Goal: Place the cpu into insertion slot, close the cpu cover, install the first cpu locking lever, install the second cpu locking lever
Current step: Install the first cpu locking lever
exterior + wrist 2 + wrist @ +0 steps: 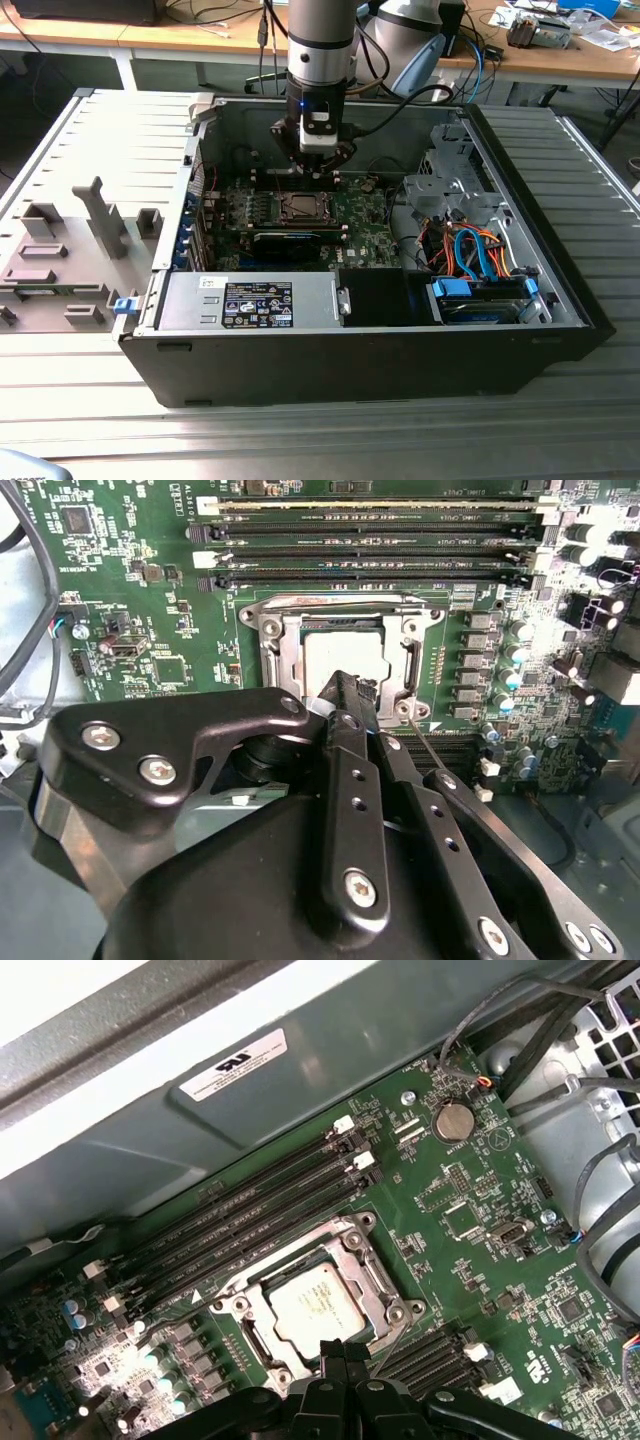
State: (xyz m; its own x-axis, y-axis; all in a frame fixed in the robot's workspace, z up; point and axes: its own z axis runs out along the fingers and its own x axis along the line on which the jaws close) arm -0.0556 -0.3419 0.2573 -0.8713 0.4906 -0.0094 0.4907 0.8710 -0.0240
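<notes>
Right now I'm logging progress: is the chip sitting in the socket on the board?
Yes, in both wrist views the pale square chip lies flat inside the socket's metal frame.

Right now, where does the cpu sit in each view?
Exterior view: cpu mid-board, in the insertion slot, just below the gripper.
Second wrist view: cpu beyond the gripper tip.
First wrist view: cpu above the gripper.
Shared landmark: memory slots beside the socket.

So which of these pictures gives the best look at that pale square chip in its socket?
The first wrist view: the cpu shows nearly whole, framed by the cpu cover. In the second wrist view the pincer hides its near part. In the exterior view it is a small patch.
</notes>
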